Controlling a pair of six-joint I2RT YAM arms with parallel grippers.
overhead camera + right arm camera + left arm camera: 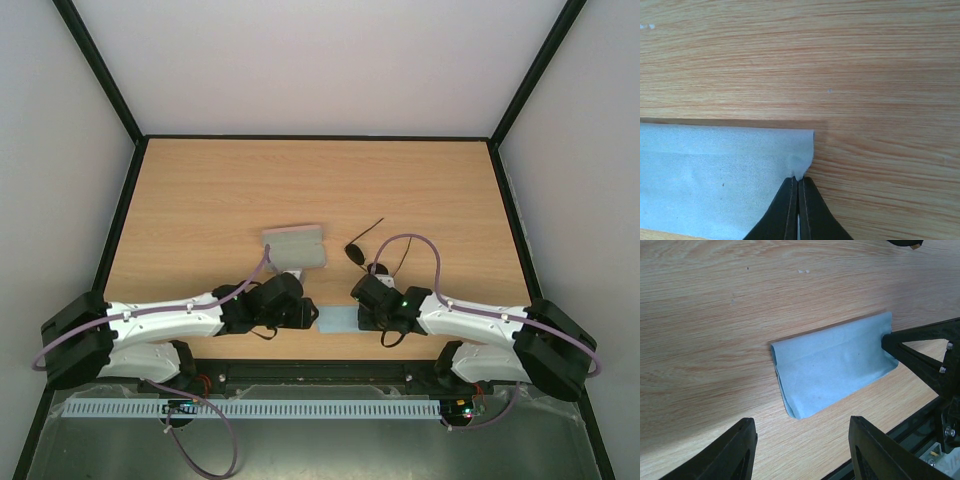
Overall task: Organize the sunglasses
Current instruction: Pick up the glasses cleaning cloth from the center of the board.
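Observation:
The sunglasses [358, 252], small with dark oval lenses and thin black arms, lie on the table just beyond my right gripper, right of the pinkish case [294, 246]. A light blue cloth [337, 320] lies folded near the front edge between both grippers; it also shows in the left wrist view [832, 365] and the right wrist view [715, 175]. My right gripper [798, 179] is shut on the cloth's corner. Its fingertip shows at the cloth's edge in the left wrist view [887, 341]. My left gripper [802, 440] is open and empty, just short of the cloth's other end.
The table's near edge with a black rail [900, 440] runs just in front of the cloth. Black frame posts [130, 190] border the table left and right.

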